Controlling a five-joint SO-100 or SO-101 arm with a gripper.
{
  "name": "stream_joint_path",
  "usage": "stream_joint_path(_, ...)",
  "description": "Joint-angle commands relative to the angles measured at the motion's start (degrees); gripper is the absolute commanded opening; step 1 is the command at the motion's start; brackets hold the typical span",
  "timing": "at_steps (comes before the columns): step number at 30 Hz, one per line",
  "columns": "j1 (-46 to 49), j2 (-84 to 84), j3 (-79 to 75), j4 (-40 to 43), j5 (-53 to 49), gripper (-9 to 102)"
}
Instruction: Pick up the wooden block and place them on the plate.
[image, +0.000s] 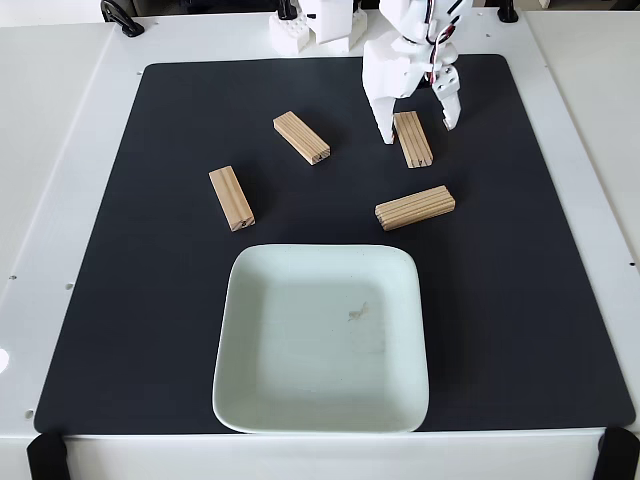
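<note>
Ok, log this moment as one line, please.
phase: reach | gripper: open, fingers straddling top-right wooden block | blocks on mat: four | plate: empty

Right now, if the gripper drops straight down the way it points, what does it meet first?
Most likely the wooden block lying between its open fingers: the gripper straddles it from above. Below that is only the black mat. Height over the block is hard to judge from this fixed view.
</note>
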Motion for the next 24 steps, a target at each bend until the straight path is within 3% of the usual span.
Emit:
stream_joint_path(1,-0.3,-0.1,-0.2,-0.8,0.2,34)
stream_joint_path(12,0.4,-1.6,-0.1,-4.9,0.2,33)
stream_joint_path(24,0.4,-1.7,0.6,-5.0,0.2,3)
